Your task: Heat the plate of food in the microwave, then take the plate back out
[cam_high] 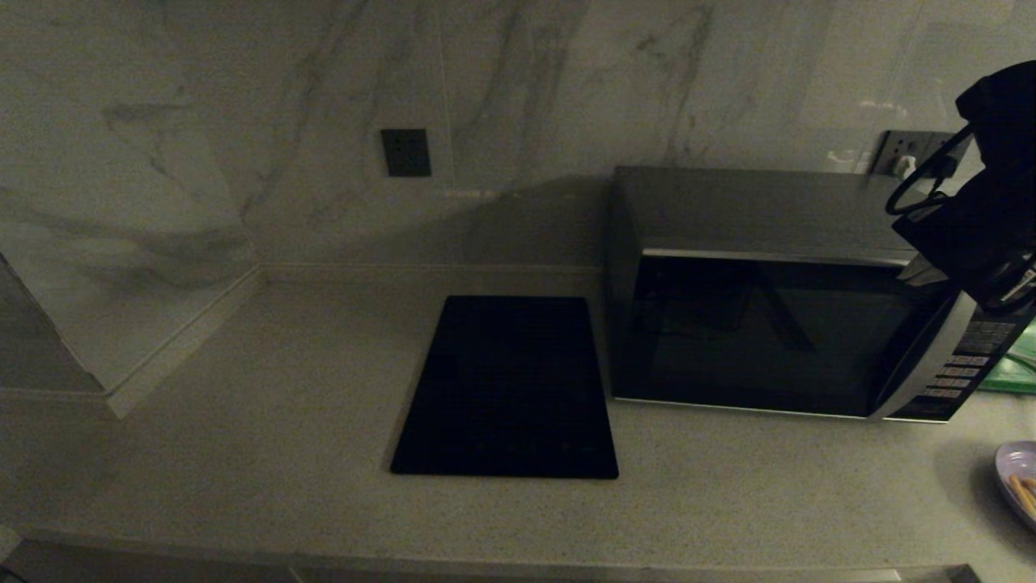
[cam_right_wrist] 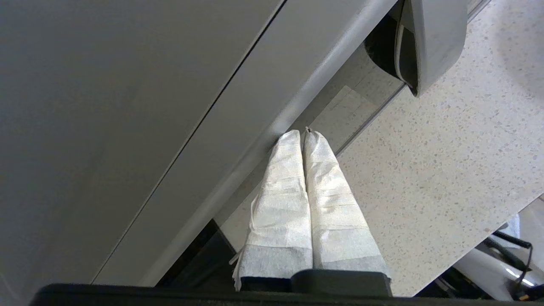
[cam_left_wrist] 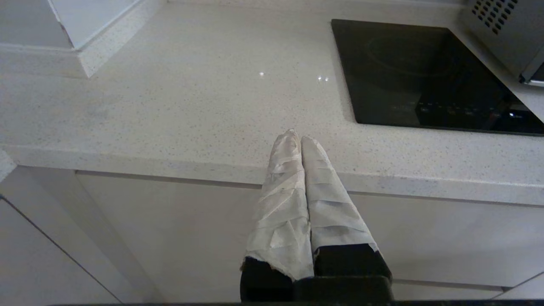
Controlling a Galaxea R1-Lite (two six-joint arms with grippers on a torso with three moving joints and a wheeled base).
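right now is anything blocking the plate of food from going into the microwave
Yes. The microwave has its black glass door shut, closing off the cavity. The plate of food sits on the counter in front of its right end. The right gripper, fingers together, is at the door's top edge; the left gripper is parked at the counter's front edge.

table: pale speckled stone table (cam_left_wrist: 178, 106), smooth, faintly glossy
slab: flat black rectangular glass slab (cam_high: 508, 389), glossy
microwave: dark grey metal microwave (cam_high: 769, 291), brushed top, glossy black door
tool fingers: white cloth-tape wrapped fingers (cam_right_wrist: 289, 199), matt, wrinkled
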